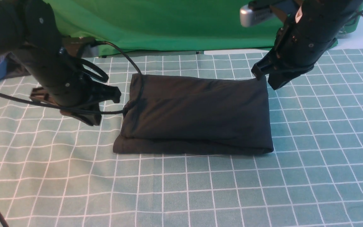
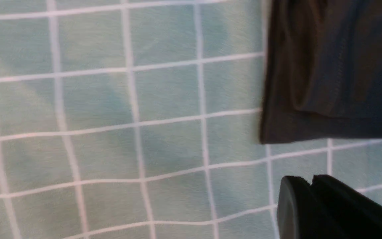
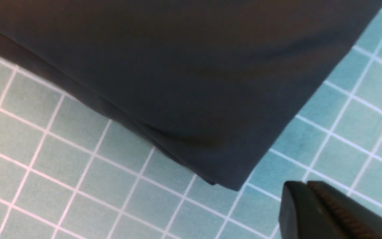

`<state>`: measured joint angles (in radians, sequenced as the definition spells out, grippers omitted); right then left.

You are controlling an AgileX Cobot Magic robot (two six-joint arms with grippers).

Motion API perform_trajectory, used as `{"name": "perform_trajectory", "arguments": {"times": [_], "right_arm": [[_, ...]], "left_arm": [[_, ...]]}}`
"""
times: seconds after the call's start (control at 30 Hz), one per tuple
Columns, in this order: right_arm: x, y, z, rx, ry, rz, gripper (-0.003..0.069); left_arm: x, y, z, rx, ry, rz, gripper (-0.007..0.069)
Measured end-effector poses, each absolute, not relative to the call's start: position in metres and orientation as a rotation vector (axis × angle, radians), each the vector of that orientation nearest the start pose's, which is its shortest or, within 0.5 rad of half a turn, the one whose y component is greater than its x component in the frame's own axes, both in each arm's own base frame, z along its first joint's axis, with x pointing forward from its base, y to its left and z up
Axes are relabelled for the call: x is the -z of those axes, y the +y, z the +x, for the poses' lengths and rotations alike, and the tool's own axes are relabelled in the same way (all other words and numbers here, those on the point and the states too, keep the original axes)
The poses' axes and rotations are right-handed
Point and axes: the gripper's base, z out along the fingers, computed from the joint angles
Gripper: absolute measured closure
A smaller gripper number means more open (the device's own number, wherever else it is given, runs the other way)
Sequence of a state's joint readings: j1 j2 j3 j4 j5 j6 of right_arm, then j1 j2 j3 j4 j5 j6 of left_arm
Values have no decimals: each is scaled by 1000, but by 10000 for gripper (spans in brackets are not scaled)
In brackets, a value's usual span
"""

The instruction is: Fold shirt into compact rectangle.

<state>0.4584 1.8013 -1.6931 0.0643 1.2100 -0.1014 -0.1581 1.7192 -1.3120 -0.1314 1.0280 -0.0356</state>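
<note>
Both matte black, bulky housings: left arm [image 1: 52, 75], right arm [image 1: 307, 34]. Small round screws [image 1: 41, 20] on casings. Black cables [image 1: 128, 58] loop off the left. Silver module [image 1: 254, 15] on the right wrist. Right claw [image 3: 305, 184] has ribbed pads [image 3: 335, 207].

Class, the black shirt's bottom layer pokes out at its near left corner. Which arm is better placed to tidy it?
Probably left: the left arm's fingers sit beside the black fabric shirt's left edge, close to that corner. The right arm's fingers hover by the far right corner, diagonally opposite.

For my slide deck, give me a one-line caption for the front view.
Folded black shirt on grid cloth, left tool and right tool shut beside it.
</note>
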Motion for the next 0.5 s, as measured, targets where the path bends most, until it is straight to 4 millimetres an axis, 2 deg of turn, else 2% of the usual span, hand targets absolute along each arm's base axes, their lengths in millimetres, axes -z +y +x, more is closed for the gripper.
{"name": "perform_trajectory", "arguments": {"times": [0.13, 0.2, 0.23, 0.27, 0.3, 0.33, 0.5], "right_arm": [[-322, 174, 341, -177, 2705, -760, 638], [-322, 174, 341, -177, 2704, -759, 638], [-322, 174, 341, -177, 2704, -759, 638], [-322, 174, 341, -177, 2704, -759, 638], [-322, 174, 341, -177, 2704, -759, 638], [-322, 174, 341, -177, 2704, -759, 638], [-322, 174, 341, -176, 2703, -765, 638]], "left_arm": [[-233, -75, 347, 203, 2926, 156, 529], [-222, -80, 351, 200, 2945, 171, 456], [-221, -80, 351, 198, 2948, 173, 456], [-210, -84, 354, 193, 2973, 191, 375], [-209, -84, 354, 193, 2976, 193, 375], [-200, -86, 356, 189, 2991, 218, 307], [-174, -89, 361, 177, 3035, 313, 155]]}}
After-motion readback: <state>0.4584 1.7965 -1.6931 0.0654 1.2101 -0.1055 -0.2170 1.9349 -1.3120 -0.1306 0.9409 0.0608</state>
